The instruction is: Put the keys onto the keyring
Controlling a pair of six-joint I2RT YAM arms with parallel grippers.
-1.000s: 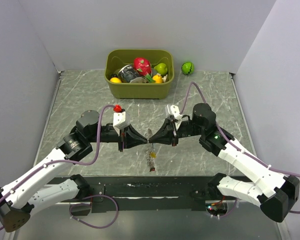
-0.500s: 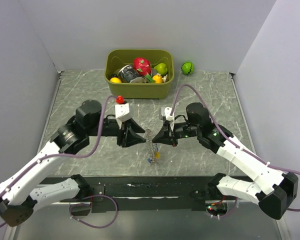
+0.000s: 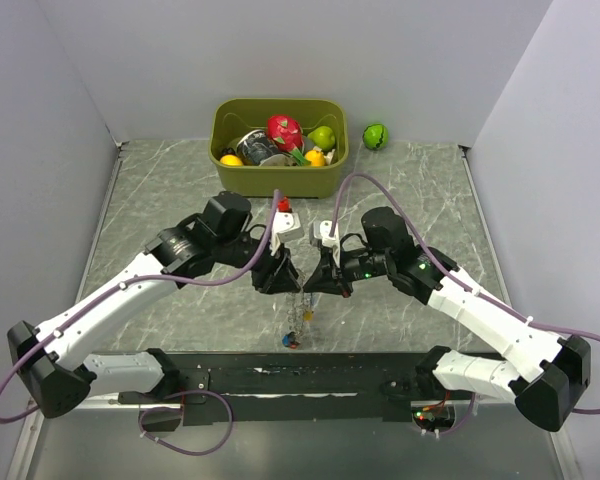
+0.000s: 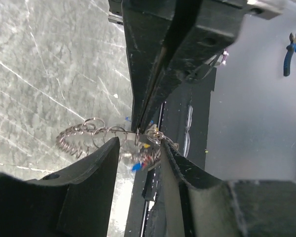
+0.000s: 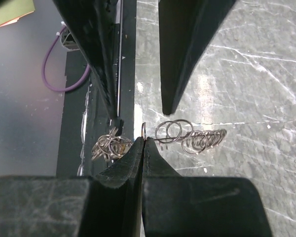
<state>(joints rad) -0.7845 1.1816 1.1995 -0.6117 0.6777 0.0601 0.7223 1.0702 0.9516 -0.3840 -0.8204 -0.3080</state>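
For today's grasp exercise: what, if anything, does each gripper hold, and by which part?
The right gripper pinches the keyring by its thin wire; the keys dangle below. The left gripper is open, holding nothing.

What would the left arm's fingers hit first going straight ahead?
Probably the keyring and keys hanging at their tips; just behind, the right fingers, shut on the keyring. Depth is unclear.

I work in a robotics lab test cell: plain pale walls (image 3: 50, 120) box in a marble-patterned tabletop (image 3: 150, 200). Purple cables (image 3: 352, 188) trail from my 2 arms, an olive bin (image 3: 278, 180) holds toy fruit (image 3: 284, 131), and blue pliers (image 4: 292, 52) lie nearby.
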